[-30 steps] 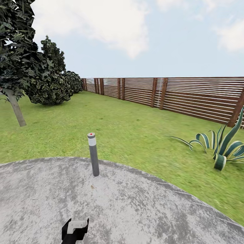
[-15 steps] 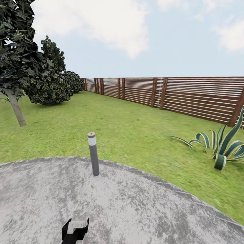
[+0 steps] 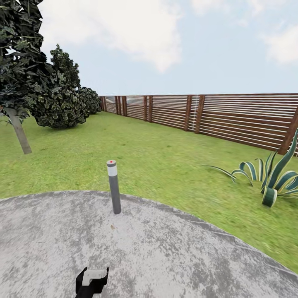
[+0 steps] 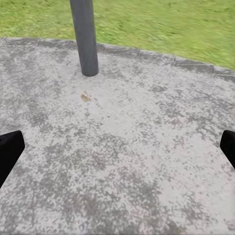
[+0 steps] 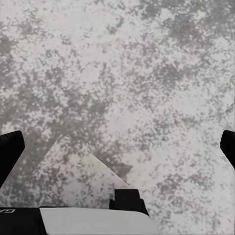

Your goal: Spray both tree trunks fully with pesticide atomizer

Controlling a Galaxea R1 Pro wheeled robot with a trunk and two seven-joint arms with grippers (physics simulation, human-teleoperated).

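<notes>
While you stand on the round grey paved pad [image 3: 165,252], your inventory reads: one grey post [image 3: 114,188] with a white band and a red dot on top, upright near the pad's edge; one small brown speck [image 4: 86,97] on the paving near the post's foot, too small to tell what it is; one striped spiky plant [image 3: 271,178] on the lawn [image 3: 157,157] at your right; one slatted brown fence [image 3: 231,116] along the far side; one pale-trunked tree [image 3: 16,82] at your far left, with dark bushes [image 3: 62,99] beside it. Your left claw [image 4: 117,147] and right claw [image 5: 117,147] each hang over bare paving, fingers spread wide, grasping nothing. The only readable writing is a cut-off "GA" on the black part at the lower left of the right wrist view.
</notes>
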